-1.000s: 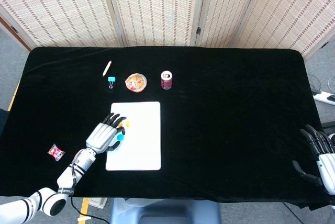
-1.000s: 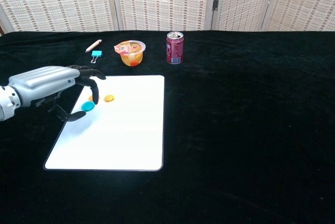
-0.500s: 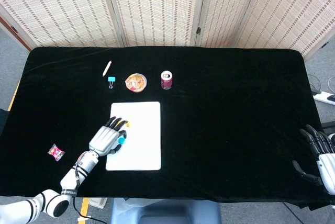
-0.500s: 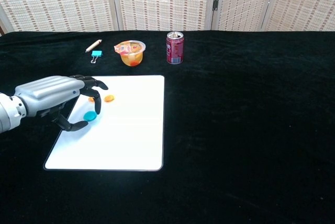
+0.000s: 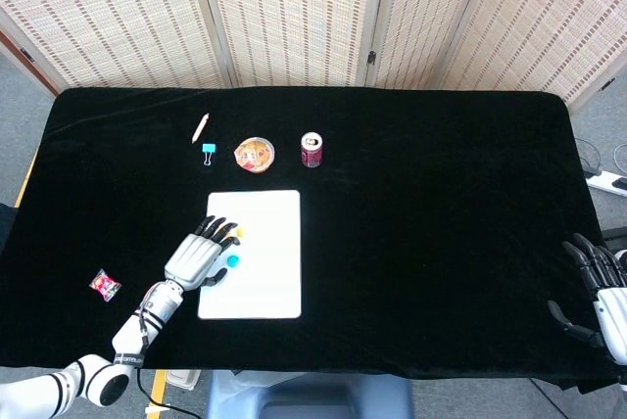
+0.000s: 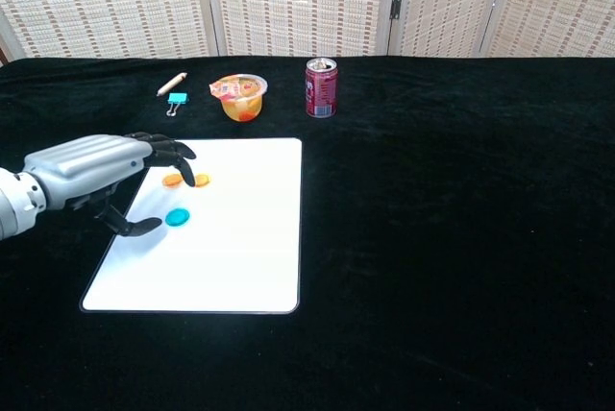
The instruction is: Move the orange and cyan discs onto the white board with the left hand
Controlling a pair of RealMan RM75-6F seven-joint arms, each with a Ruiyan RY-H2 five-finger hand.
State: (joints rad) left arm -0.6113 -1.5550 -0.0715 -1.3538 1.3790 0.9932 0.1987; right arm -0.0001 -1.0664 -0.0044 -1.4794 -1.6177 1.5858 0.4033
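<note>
Your cyan disc (image 6: 177, 217) lies flat on the white board (image 6: 231, 257), in its left half and just in front of the two orange discs (image 6: 173, 181), which sit side by side a little nearer the board's far edge — the second one (image 6: 201, 181) just right of the first. All three rest on the board, none on the black cloth. Your left hand (image 6: 91, 171) hovers over the board's left edge, palm down, the silver back of it facing up and the forearm running back toward the table's near-left corner; its dark fingers are spread and slightly curled, one fingertip (image 6: 188, 179) hanging between the two orange discs and the thumb reaching low toward the cyan disc, just short of it. It holds nothing; the fingers are apart. From the head view the same hand (image 5: 199, 258) lies angled across the board's left border with the cyan disc (image 5: 233, 261) showing just beside the fingertips. Your right hand (image 5: 596, 287) sits at the table's far right edge, well apart from all this — fingers loosely apart and empty. Beyond the board, toward the screen, stand a red can (image 6: 321, 88), a fruit cup (image 6: 240, 96) with a peel-off lid, a teal binder clip (image 6: 177, 100) and a small pencil-like stick (image 6: 172, 84). A pink-wrapped candy (image 5: 105, 285) lies on the cloth to the left of your left forearm.
</note>
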